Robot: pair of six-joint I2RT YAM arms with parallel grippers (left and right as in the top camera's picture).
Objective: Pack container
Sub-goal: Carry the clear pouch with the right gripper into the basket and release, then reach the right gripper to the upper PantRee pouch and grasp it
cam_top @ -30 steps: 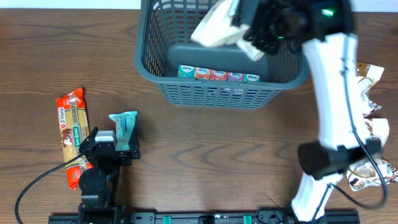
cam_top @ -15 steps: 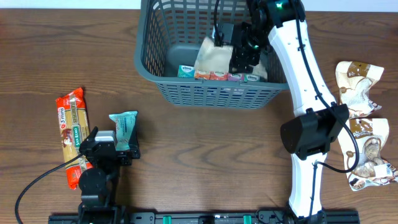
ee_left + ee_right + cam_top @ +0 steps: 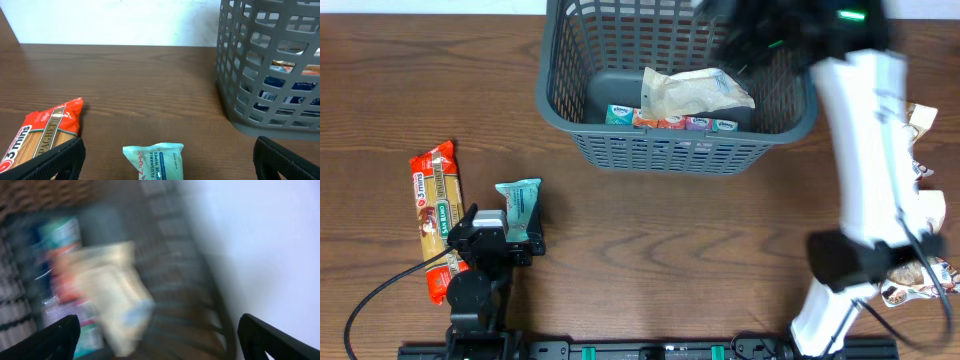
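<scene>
Two grippers, both spread wide, and neither has hold of anything. The left gripper (image 3: 167,146) sits low at the near left. Its black fingers (image 3: 55,159) stand at the full width of its wrist view and touch nothing. A small teal wipes packet (image 3: 518,206) of soft crinkled film lies on the table (image 3: 670,230) just ahead, between them. Left of it lies a long red-and-orange spaghetti pack (image 3: 434,205), glossy and flat. At the right, beside the white right arm (image 3: 870,150), a few cream snack pouches (image 3: 923,118) lie bunched, partly hidden. The table is dark brown wood grain.

Farther back, at the centre of the far edge, stands the basket (image 3: 560,105) — dark grey plastic with rounded corners and slotted lattice walls. Inside, a row of small colourful packs (image 3: 670,121) lines its near wall, and a crumpled cream pouch (image 3: 698,90) lies against them. The right gripper (image 3: 160,337) hangs over the basket's far right — blurred, fingers far apart, clear of the pouch.
</scene>
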